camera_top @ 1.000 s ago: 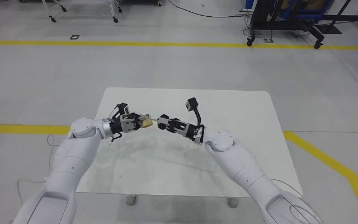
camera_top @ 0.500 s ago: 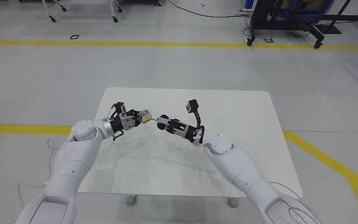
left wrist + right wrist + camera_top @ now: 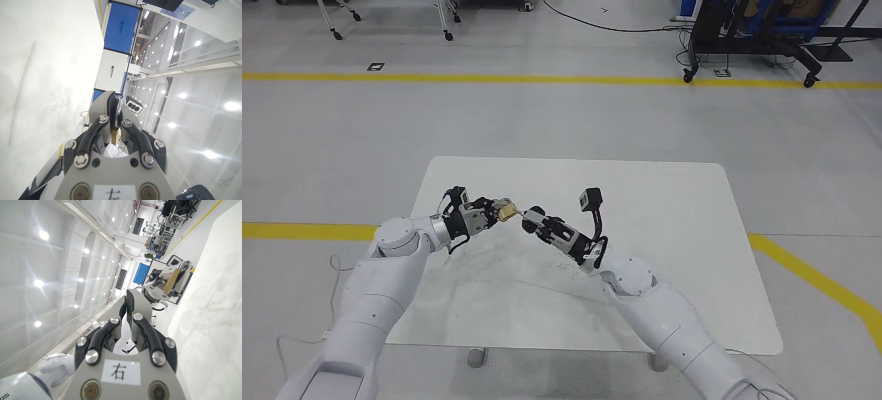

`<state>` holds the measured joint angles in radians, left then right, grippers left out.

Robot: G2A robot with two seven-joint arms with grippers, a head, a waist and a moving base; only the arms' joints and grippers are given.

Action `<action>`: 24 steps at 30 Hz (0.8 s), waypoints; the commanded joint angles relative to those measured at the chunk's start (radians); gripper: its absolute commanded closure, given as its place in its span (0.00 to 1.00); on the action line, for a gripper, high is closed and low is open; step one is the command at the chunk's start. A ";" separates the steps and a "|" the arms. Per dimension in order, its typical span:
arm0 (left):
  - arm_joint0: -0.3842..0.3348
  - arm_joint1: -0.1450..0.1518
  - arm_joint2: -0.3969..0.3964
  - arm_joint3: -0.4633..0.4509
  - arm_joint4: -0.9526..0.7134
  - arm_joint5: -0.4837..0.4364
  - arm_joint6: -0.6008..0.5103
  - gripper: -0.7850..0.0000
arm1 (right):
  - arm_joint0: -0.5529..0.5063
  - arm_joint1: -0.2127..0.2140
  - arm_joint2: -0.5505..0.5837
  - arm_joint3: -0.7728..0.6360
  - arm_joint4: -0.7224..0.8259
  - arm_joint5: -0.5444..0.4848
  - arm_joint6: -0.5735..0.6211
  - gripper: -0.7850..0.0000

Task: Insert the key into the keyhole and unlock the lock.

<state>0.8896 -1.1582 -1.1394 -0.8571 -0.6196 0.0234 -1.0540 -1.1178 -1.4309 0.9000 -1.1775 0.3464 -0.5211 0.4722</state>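
Left jaws pinching lock [image 3: 171, 281] | right jaws pressed together, near it | I worry: skewed approach misses keyhole, twists lock loose

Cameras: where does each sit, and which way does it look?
Top view: overhead, looking down at the table; left gripper and right gripper show.
Left wrist view: on the left wrist, looking along the left gripper at its padlock.
Right wrist view: on the right wrist, looking past the right gripper across the table.
Shared: all three show the padlock.
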 commanded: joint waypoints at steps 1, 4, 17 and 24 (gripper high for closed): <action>0.012 0.000 -0.002 -0.021 0.003 0.004 0.026 1.00 | 0.000 0.000 0.000 0.000 0.000 0.000 0.000 1.00; 0.027 0.004 -0.010 -0.049 0.016 0.001 0.052 1.00 | 0.008 0.000 -0.014 -0.001 -0.142 0.094 -0.083 1.00; 0.092 0.007 -0.022 -0.161 0.085 -0.043 0.192 1.00 | -0.132 -0.011 -0.084 -0.292 -0.459 0.594 -0.457 1.00; 0.111 0.008 -0.040 -0.186 0.073 -0.026 0.225 1.00 | -0.159 -0.024 -0.089 -0.321 -0.451 0.618 -0.530 1.00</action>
<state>0.9994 -1.1500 -1.1780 -1.0404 -0.5490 -0.0046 -0.8305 -1.2762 -1.4525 0.8120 -1.4992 -0.1106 0.1014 -0.0502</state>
